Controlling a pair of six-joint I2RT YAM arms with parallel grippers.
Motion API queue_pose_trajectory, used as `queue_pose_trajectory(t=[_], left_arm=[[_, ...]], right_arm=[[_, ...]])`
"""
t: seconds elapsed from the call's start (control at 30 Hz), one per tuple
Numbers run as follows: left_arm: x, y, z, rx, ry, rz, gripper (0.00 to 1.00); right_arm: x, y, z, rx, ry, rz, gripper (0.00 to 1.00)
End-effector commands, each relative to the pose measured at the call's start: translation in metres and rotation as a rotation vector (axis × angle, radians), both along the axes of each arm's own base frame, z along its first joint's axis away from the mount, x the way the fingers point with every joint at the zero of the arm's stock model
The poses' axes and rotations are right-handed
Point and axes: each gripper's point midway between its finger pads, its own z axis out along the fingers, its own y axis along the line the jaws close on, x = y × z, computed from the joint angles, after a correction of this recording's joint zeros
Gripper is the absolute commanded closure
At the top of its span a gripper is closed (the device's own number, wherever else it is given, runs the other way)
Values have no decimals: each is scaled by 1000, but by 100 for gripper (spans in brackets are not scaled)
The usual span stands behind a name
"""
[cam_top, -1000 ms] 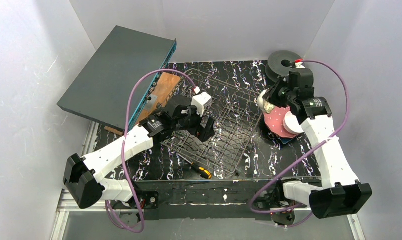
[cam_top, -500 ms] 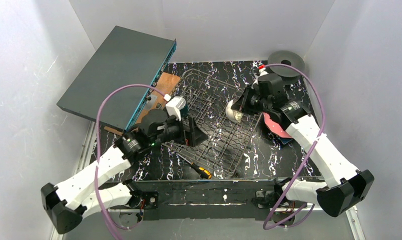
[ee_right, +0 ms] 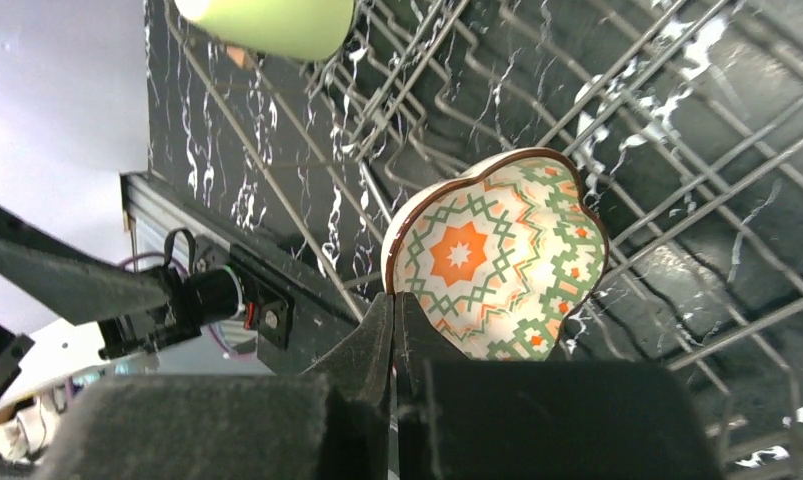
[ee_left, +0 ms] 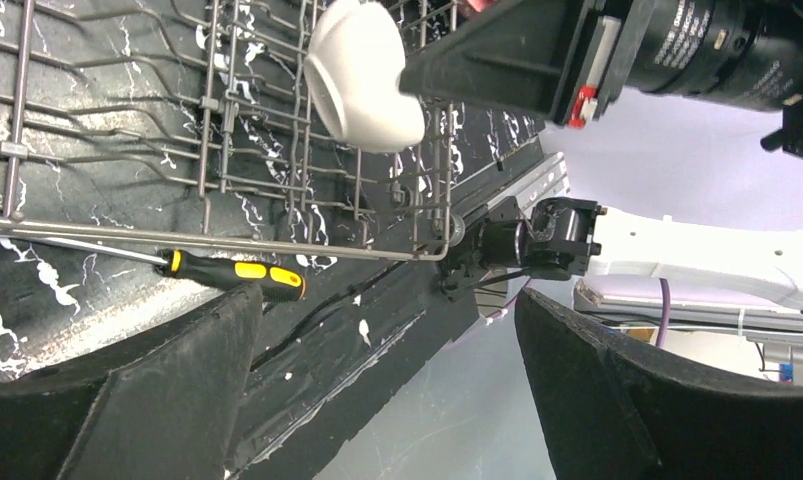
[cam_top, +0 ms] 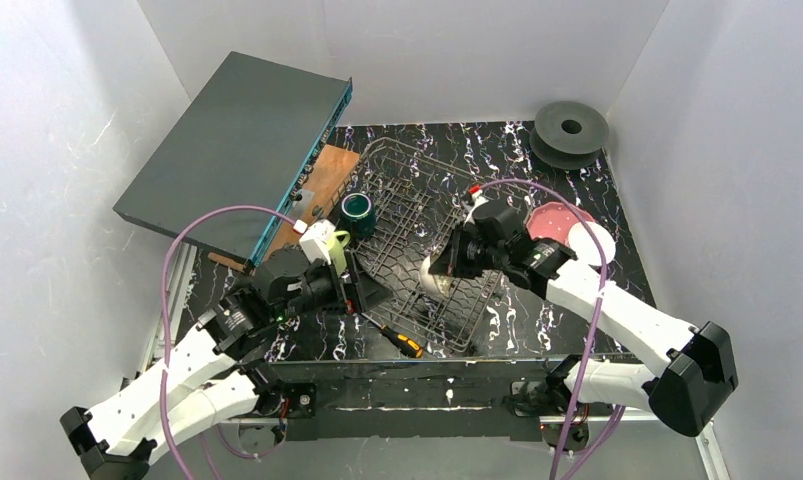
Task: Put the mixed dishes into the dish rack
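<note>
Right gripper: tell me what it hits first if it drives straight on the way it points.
Probably the wires of the dish rack; the bowl that the right gripper holds would touch first. Depth is unclear.

No writing, brand, number or sign can be read in any view. The bowl (ee_right: 497, 255) carries only a painted orange and green star pattern inside, with no letters. A small red tab (ee_left: 580, 105) on the right arm's wrist, seen from the left wrist camera, is too small and blurred to tell whether it bears print.
</note>
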Motion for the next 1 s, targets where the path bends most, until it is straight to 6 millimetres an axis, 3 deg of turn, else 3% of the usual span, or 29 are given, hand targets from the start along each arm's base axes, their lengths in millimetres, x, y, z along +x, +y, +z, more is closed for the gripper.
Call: queue_pose_trajectory(t=[0.0, 0.17, 0.4, 0.7, 0.97], left_arm=[[-5, -2, -14, 12, 68, -5, 4], [-4, -8, -18, -3, 77, -14, 4], [-3, -13, -16, -17, 87, -26, 5], [-2, -15, -22, -18, 90, -21, 5], [-1, -17, -25, -14, 96, -25, 5]], right_arm=[[-13, 24, 22, 152, -54, 62, 99], [-27, 28, 6, 192, -41, 107, 99], [-28, 37, -6, 245, -10, 108, 99], [-14, 14, -44, 329, 65, -201, 99], [-14, 10, -44, 396, 92, -262, 99]])
